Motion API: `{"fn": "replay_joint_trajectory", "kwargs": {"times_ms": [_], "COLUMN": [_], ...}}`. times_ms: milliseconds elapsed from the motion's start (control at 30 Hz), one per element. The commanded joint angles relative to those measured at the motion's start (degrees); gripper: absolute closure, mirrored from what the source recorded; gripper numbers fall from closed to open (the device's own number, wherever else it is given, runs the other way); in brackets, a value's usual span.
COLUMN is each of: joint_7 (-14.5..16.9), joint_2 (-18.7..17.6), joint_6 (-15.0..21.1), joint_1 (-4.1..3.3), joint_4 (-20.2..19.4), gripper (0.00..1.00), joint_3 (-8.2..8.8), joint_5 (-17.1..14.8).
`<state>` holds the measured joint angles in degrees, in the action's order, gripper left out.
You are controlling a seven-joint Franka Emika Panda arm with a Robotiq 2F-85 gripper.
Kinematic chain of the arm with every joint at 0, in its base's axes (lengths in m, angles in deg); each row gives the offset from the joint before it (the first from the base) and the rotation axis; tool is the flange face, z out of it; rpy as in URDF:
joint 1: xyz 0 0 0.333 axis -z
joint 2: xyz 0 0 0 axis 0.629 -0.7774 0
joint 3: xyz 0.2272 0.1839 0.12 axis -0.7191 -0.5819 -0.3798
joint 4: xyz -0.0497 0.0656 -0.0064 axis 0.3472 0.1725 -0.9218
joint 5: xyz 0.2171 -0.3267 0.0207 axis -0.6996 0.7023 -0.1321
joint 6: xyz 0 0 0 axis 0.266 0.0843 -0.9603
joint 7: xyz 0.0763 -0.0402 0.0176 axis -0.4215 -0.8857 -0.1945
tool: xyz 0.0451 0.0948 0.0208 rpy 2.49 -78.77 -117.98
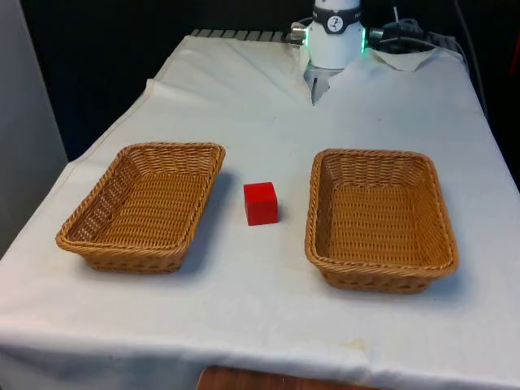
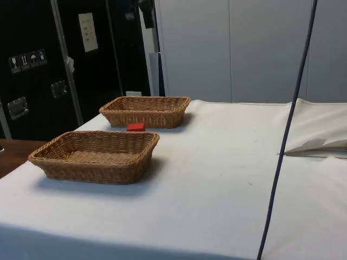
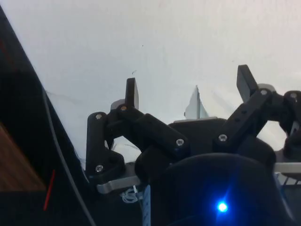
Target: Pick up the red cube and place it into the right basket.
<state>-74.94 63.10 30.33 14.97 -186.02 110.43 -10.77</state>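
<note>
The red cube (image 1: 261, 203) sits on the white cloth between two wicker baskets, and it is partly hidden behind the nearer basket in the side view (image 2: 136, 127). The right basket (image 1: 314, 203) (image 2: 87, 168) is empty. The left basket (image 1: 175, 147) (image 2: 143, 118) is empty too. In the wrist view my gripper (image 3: 188, 87) is open over bare white cloth, with nothing between its fingers (image 3: 133, 92). It is far from the cube, towards the robot's end of the table.
A dark cable (image 2: 284, 141) hangs down across the side view near the robot's end. The cloth is bunched into a fold (image 2: 317, 145) there. A wooden surface (image 1: 244, 379) shows below the table's front edge.
</note>
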Motion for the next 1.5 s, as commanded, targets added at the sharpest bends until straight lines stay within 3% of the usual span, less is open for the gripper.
{"fn": "replay_joint_trajectory", "kwargs": {"times_ms": [0,567,1167,1200,1467], "joint_7": [0.06,5.56,10.66,10.03,13.75], "joint_2": [-0.11,-5.21,-10.49,-10.26,-12.43], "joint_6": [0.17,7.85,15.99,15.13,19.37], "joint_1": [0.0,0.86,1.15,0.97,1.26], "joint_4": [0.0,1.03,0.74,0.8,0.34], "gripper": [0.0,0.0,0.0,0.0,0.0], "joint_3": [0.0,0.0,-0.11,0.0,-0.29], "joint_5": [0.0,-0.17,-0.34,0.0,-0.69]}}
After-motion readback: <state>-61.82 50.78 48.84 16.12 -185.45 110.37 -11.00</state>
